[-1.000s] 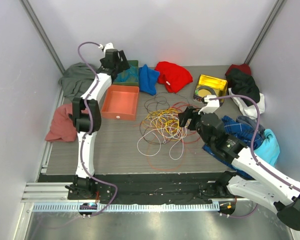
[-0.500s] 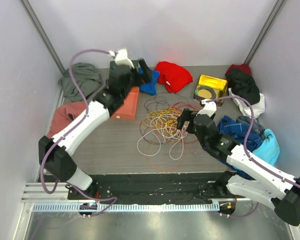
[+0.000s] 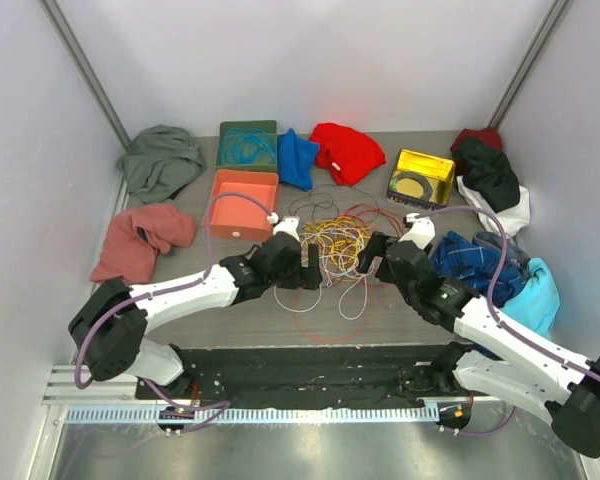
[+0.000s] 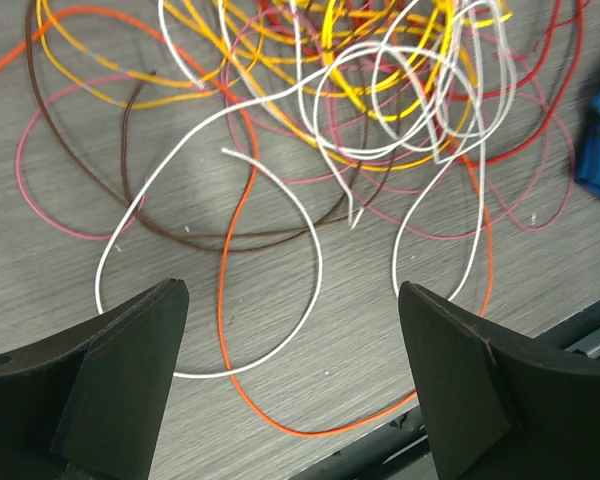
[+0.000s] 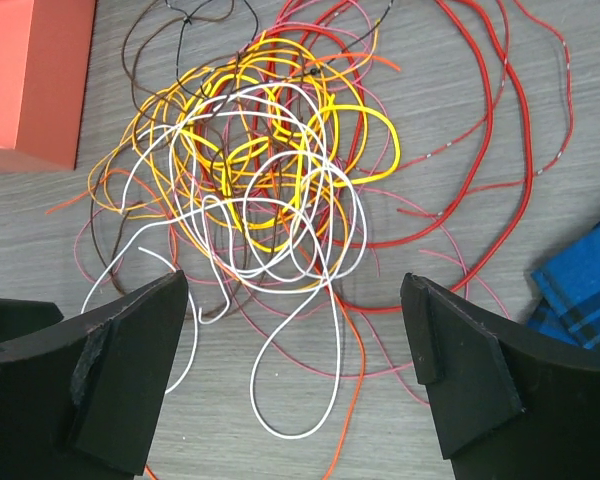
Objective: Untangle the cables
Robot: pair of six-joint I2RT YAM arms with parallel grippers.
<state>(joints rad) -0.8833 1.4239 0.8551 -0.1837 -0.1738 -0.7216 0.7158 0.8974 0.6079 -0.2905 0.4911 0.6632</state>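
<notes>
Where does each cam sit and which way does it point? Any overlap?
Top external: fixed above and behind the arm bases, looking down on the grey wood-grain table; both arms show, left claw and right claw open either side of the tangle of thin coloured cables.
Left wrist: looks down on the tangle's white and orange outer loops; its two black fingers fill the bottom corners.
Right wrist: looks down on the tangle's middle; own black fingers below, salmon open box upper left.
Shared: both wrist views catch the same white loops.
</notes>
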